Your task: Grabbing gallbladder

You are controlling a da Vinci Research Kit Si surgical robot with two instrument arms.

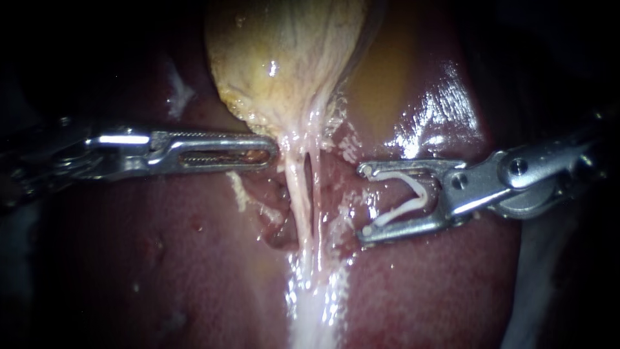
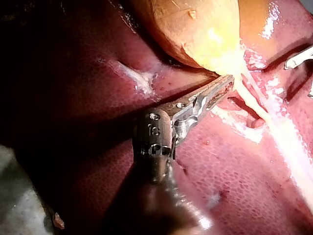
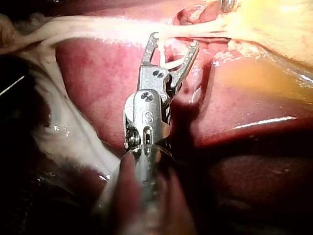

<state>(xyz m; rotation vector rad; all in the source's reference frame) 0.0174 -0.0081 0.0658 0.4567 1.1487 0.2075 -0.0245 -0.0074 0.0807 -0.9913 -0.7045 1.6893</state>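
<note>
Gallbladder (image 1: 290, 58) top centre on liver (image 1: 161, 258), lower end tapering into pale tubes (image 1: 302, 194) running down btwn instruments. L instrument (image 1: 271, 150): jaws together, gripping tissue, tip against Gallbladder's lower edge. R instrument (image 1: 365, 201): jaws spread wide, white clip (image 1: 423, 194) seated inside, touching both; tips just beside tubes, not touching. Bare liver open below both shafts.

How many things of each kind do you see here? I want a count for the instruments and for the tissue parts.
Instruments: 2, left instrument and right instrument
Gallbladder: 1
Liver: 1
Tubes: 2
Clip: 1
Total: 7
</note>
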